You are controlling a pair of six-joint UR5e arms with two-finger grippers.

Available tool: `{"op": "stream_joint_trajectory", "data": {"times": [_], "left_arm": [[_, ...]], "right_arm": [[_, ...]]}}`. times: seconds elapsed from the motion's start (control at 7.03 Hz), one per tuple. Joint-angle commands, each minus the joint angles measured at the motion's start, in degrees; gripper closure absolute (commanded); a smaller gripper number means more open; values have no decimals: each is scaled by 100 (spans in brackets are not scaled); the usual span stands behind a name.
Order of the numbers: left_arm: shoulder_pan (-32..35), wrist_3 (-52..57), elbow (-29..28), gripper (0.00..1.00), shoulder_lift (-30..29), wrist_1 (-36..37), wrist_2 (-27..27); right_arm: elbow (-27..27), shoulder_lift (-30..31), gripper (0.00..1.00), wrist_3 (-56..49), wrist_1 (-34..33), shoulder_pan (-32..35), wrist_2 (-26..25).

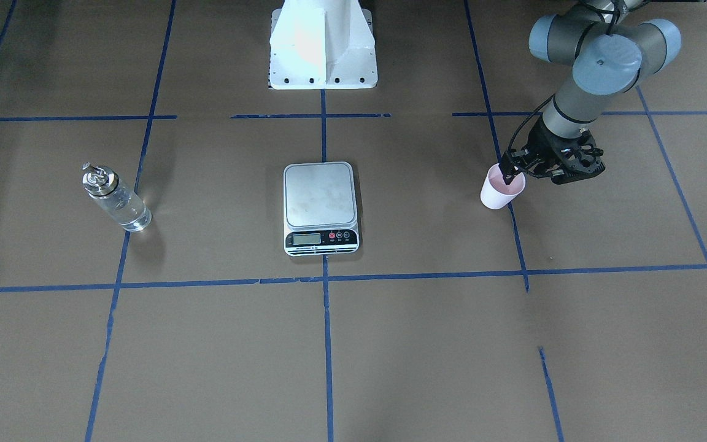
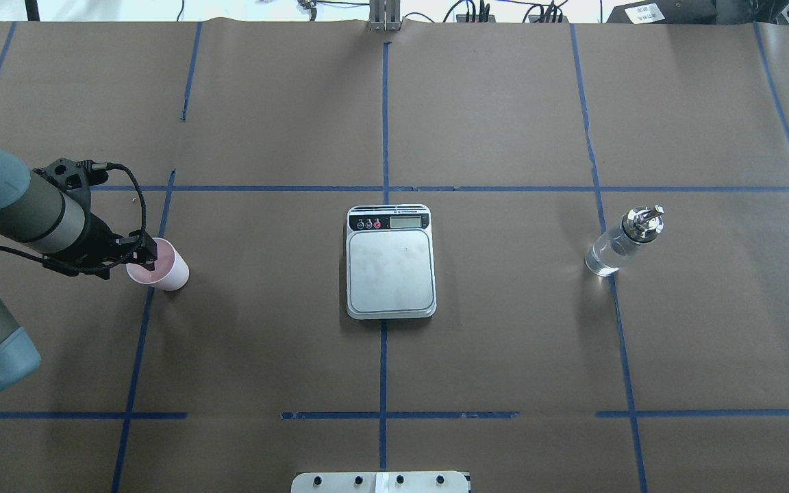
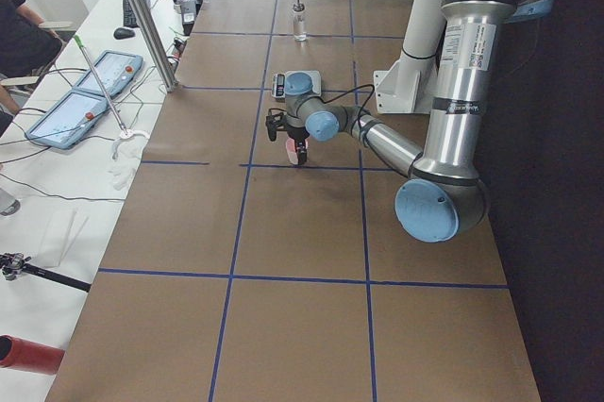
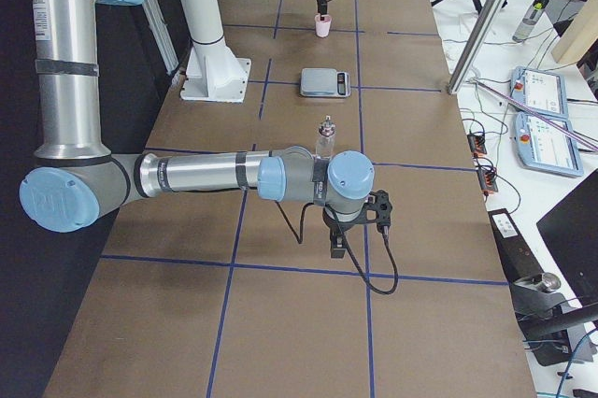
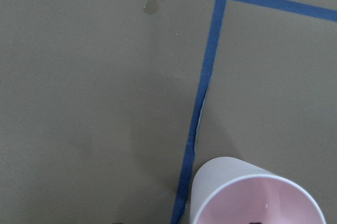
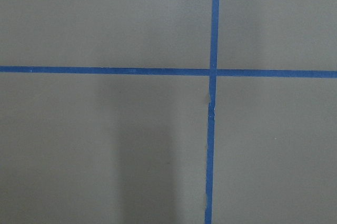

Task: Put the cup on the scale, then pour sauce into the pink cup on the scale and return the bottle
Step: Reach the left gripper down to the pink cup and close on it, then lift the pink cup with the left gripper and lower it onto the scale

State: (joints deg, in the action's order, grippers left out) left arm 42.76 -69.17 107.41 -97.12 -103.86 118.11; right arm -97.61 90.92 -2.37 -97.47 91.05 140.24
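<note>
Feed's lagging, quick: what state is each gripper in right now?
Left gripper: straddles the cup rim; clamped or not cannot be told.
Right gripper: seen only from the side; open or shut cannot be told.

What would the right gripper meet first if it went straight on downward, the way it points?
Probably the table's brown paper, near a blue tape crossing; the right gripper has nothing else below it in its wrist view. How far off is unclear.
</note>
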Motion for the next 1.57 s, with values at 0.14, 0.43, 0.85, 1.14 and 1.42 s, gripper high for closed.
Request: {"op": "stream_joint_trajectory", "data": {"times": [0.14,0.43,0.85,1.14,1.42], "left_arm": [[-14,26,-63,97,-44,6,1],[21,0,495,100,25,102,45],[294,9,1229,100,-829,2141,45],[251,-487,1116,100,-2219,3327,158],[67,-1429,669,100,-3090,3311,501]], "right_arm": [[-56,5,0,-9,0,9,3],[-109,-4,0,0,-9,9,3],[-135,-118,0,70,-35,9,-67],[-581,-127,0,175,-35,9,-58],[-672,-40,0,1095,-1,-9,-32]]}}
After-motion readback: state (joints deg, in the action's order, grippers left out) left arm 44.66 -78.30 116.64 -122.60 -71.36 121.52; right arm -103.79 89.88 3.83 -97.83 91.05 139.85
